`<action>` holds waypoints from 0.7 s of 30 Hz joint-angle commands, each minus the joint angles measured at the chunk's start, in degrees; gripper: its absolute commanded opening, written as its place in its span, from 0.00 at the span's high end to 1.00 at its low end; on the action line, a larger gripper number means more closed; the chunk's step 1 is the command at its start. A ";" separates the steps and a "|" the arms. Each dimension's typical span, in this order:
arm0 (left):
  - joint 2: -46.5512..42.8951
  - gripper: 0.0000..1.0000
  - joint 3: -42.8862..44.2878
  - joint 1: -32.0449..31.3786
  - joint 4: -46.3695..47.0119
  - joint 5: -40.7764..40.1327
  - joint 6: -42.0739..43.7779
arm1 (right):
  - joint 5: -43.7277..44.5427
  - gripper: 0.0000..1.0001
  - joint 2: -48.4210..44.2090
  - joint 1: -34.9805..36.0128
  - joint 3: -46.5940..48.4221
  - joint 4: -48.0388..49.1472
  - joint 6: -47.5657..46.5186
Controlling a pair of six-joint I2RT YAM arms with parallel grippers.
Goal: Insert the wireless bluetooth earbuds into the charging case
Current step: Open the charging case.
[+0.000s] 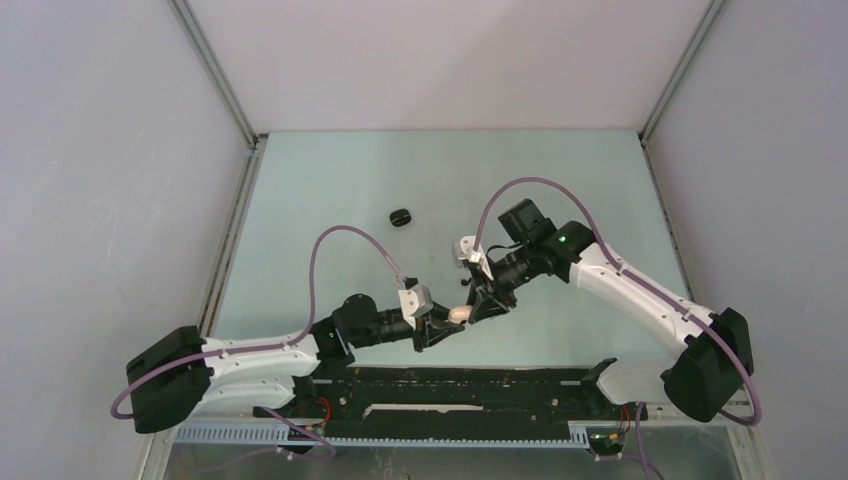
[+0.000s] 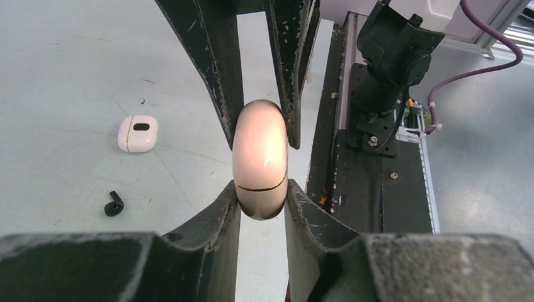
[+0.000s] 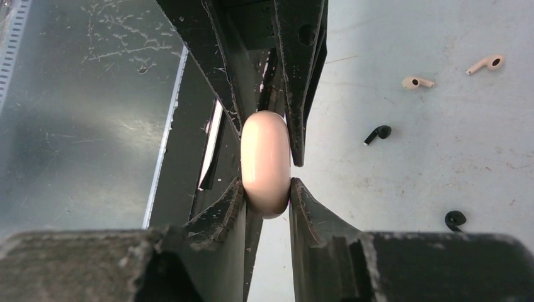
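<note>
**Jaws.** The left gripper (image 2: 261, 192) and the right gripper (image 3: 266, 189) both pinch one pale charging case (image 2: 259, 151). Each pair of jaws is pressed on its broad sides, from opposite ends. The case is held clear of the table, its long axis running from one gripper to the other. The lid seam (image 2: 259, 187) sits just ahead of the left jaws and is closed.

**Outward, right jaws.** On the table to their right lie the nearest black earbud (image 3: 378, 133), stem oblique, a second black earbud (image 3: 454, 219), and two pale earbuds (image 3: 417, 82) farther off.

**Outward, left jaws.** To their left lie a lone black earbud (image 2: 114, 204) and a white case (image 2: 137, 133).

**Judgement.** No bud is in either grip. The right arm appears nearer most of them, and the lid must probably be opened first.
</note>
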 commanded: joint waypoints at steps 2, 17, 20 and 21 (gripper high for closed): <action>-0.20 0.66 2.28 -0.25 4.29 1.25 1.45 | -1.45 0.91 1.13 0.23 0.11 2.39 1.87; 2.51 0.94 2.57 -0.34 6.56 3.41 1.08 | 0.11 0.78 1.12 0.19 0.12 3.40 3.66; 3.63 0.99 1.81 -0.34 8.27 4.41 2.43 | -0.06 0.66 1.14 -0.87 0.12 5.02 6.18; 3.95 1.00 1.24 -0.34 9.61 4.68 2.63 | -0.45 0.64 1.26 -1.45 0.12 5.49 7.01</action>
